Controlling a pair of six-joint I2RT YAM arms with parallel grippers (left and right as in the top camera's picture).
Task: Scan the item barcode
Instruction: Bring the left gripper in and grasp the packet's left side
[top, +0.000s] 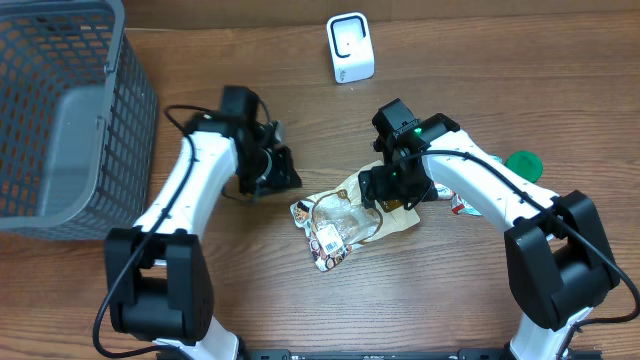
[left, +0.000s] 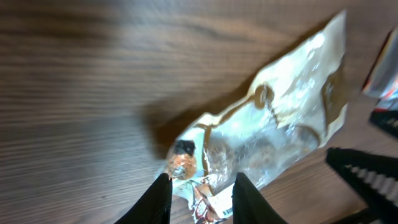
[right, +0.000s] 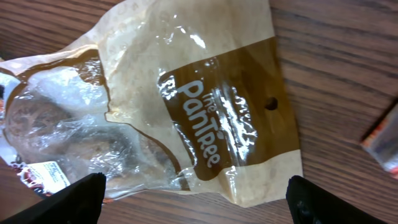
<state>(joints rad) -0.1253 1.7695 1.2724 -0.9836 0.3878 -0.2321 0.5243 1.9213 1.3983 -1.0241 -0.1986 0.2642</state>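
clear-and-brown crinkly plastic snack bag (top: 345, 218) is lying flat on the wooden table (top: 430, 300), directly under the right gripper (top: 388, 190) and just ahead of the left gripper (top: 283, 172).

right gripper is hovering over the bag's brown end, jaws spread wide, holding nothing; left gripper is showing only a narrow gap, with the bag's near corner lining up with that gap in its wrist view; cannot tell whether it is pinching film or air; overhead suggests it is sitting just short of the bag.

small white printed sticker (right: 50, 174) is facing up at the clear end, off to one side of the right gripper; small white rounded scanner box (top: 350, 48) is standing well beyond both grippers.

risks as I'm judging them:
- a thin corner pinch slipping off the slick film; the bag drops or stays put
- the bag drooping from one corner, so the sticker folds away from the scanner
- crinkle glare spoiling the read
- the right gripper pressing down and crushing the contents
- both grippers crowding the same bag and clipping each other
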